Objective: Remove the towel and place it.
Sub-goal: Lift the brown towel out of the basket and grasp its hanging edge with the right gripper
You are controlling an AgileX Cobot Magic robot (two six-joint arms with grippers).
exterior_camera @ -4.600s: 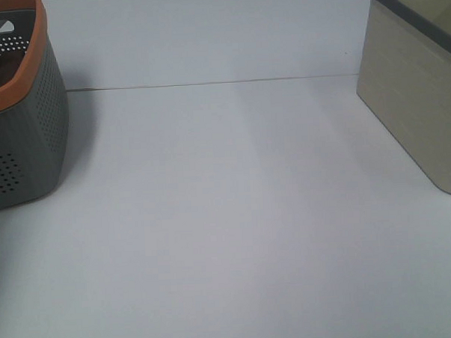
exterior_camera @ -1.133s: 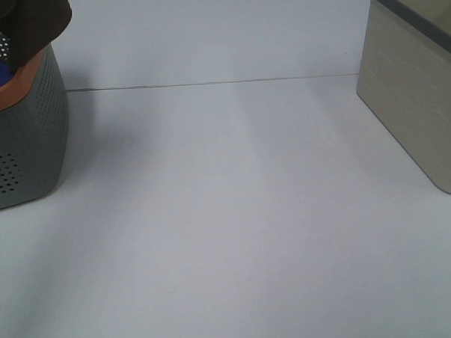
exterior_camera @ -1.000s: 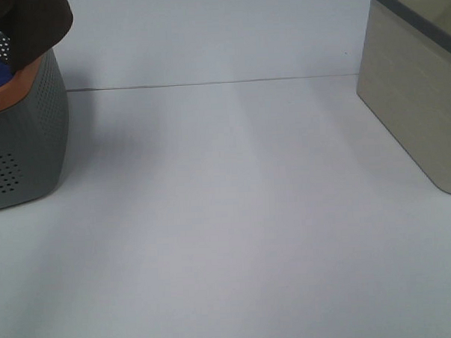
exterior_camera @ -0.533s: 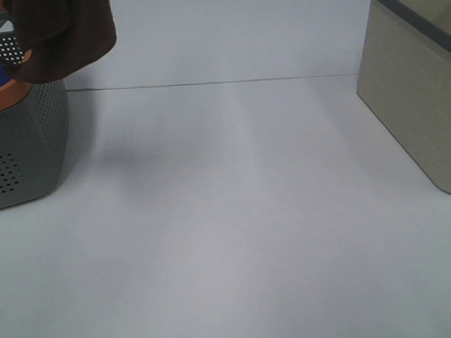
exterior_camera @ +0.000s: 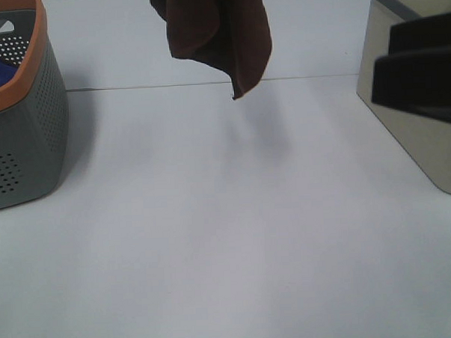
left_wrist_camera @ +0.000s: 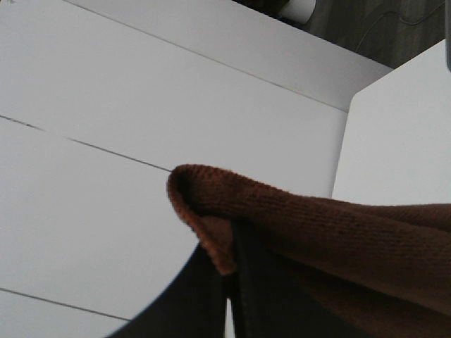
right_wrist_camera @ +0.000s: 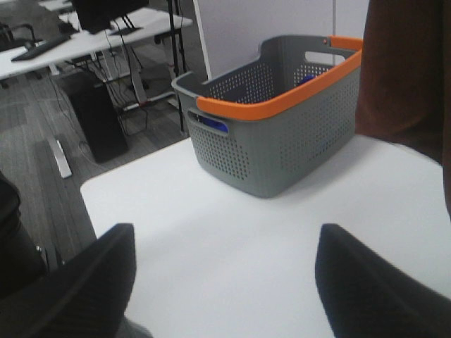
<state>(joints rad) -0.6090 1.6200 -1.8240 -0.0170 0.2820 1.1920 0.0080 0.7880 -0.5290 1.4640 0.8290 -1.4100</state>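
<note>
Our left claw [left_wrist_camera: 231, 285] clenches the towel [exterior_camera: 220, 34] above the white worktop [exterior_camera: 213, 237] beside the basket [exterior_camera: 29, 125]; our right claw [right_wrist_camera: 225, 278] gapes empty.

Your right gripper [exterior_camera: 383, 57] shows at the 3 o'clock edge of the high view. Its two dark fingers [exterior_camera: 424, 82] point toward 9 o'clock, one above the other with no visible gap between them. Its own wrist camera shows those fingers spread wide, with nothing held. Your left gripper [left_wrist_camera: 227, 299] sits past the 12 o'clock edge of the high view. Its wrist camera shows it clamped tight on a fold of the towel [left_wrist_camera: 317, 225].
</note>
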